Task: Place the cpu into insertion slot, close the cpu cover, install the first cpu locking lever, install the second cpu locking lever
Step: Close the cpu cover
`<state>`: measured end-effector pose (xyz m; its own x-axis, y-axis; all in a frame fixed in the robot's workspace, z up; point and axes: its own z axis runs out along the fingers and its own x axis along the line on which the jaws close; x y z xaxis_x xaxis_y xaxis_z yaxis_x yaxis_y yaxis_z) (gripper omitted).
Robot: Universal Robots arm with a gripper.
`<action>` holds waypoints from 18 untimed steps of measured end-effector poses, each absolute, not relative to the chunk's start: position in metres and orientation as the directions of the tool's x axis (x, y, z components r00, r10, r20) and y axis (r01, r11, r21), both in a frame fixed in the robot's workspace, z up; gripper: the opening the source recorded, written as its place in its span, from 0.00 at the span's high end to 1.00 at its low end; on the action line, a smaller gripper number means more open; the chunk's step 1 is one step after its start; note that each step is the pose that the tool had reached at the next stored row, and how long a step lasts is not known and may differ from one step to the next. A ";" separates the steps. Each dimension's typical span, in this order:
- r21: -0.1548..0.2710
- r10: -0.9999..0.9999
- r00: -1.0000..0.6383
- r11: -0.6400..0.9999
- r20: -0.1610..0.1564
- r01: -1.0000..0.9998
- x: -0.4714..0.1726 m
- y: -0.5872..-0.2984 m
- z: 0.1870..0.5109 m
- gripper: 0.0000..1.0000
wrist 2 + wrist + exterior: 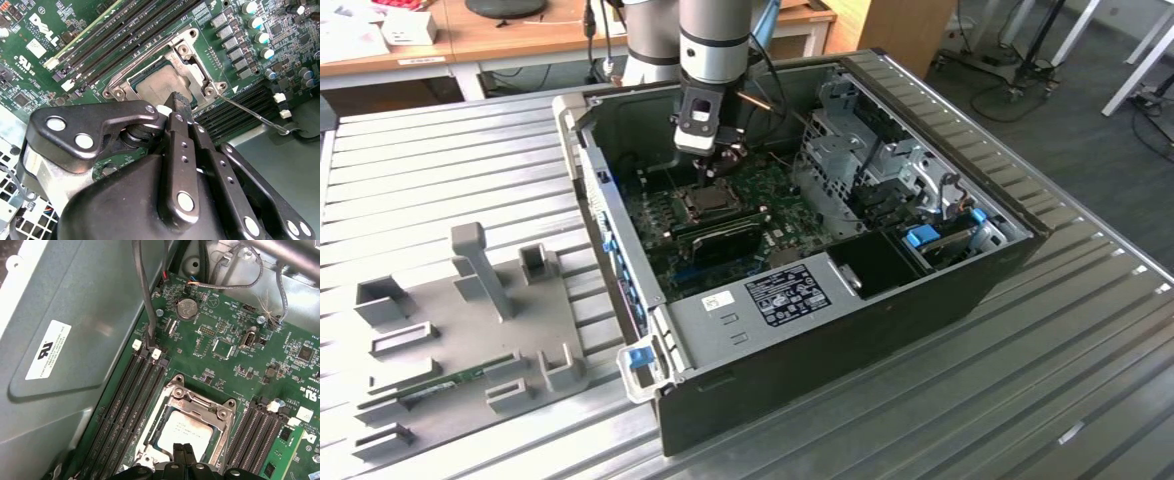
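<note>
Your jaws are together with nothing between them, and the gripper [183, 450] has its tips over the near edge of the chip [187, 430]. The chip sits flat in the socket [710, 203], and the metal cover [197, 401] looks folded down around it.

So you seem to be past seating and closing, and at the levers. One thin lever [255, 116] angles out from the socket's corner and looks unlatched. Hooking it should need a steady sideways sweep that keeps clear of the chip.

The long memory slots [135, 390] flank the socket on the green board [225, 330], which lies inside the open computer case [881, 340]. Well away from the socket, outside the case, a grey tray [440, 320] holds a memory stick [454, 380].
</note>
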<state>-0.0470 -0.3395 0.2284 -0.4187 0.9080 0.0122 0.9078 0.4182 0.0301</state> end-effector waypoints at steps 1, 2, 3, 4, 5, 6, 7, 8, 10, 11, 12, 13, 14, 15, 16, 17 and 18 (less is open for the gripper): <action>0.030 0.908 -0.419 0.418 0.012 0.908 -0.047 -0.339 0.228 0.90; 0.030 0.908 -0.419 0.419 0.012 0.908 -0.047 -0.339 0.228 0.90; 0.030 0.907 -0.421 0.420 0.012 0.907 -0.047 -0.339 0.228 0.90; 0.030 0.904 -0.426 0.426 0.012 0.904 -0.047 -0.339 0.228 0.90; 0.030 0.899 -0.438 0.438 0.012 0.899 -0.047 -0.339 0.228 0.90; 0.030 0.892 -0.451 0.450 0.012 0.892 -0.047 -0.339 0.228 0.90; 0.030 0.888 -0.459 0.458 0.012 0.888 -0.047 -0.339 0.228 0.90; 0.030 0.888 -0.459 0.459 0.012 0.888 -0.047 -0.339 0.228 0.90; 0.030 0.888 -0.460 0.459 0.012 0.888 -0.047 -0.339 0.228 0.90; 0.030 0.888 -0.460 0.459 0.012 0.888 -0.047 -0.339 0.228 0.90; 0.030 0.887 -0.461 0.460 0.012 0.887 -0.047 -0.339 0.228 0.90; 0.030 0.885 -0.466 0.466 0.012 0.885 -0.047 -0.339 0.228 0.90; 0.030 0.879 -0.477 0.477 0.012 0.879 -0.047 -0.339 0.228 0.90; 0.030 0.872 -0.490 0.490 0.012 0.871 -0.047 -0.340 0.228 0.90; 0.030 0.864 -0.504 0.503 0.012 0.864 -0.047 -0.339 0.228 0.90; 0.030 0.855 -0.518 0.518 0.012 0.855 -0.047 -0.339 0.228 0.90; 0.030 0.848 -0.530 0.530 0.012 0.848 -0.047 -0.339 0.228 0.90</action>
<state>-0.0470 -0.3395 0.2284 -0.5300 0.8479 0.0122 0.8478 0.5295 0.0301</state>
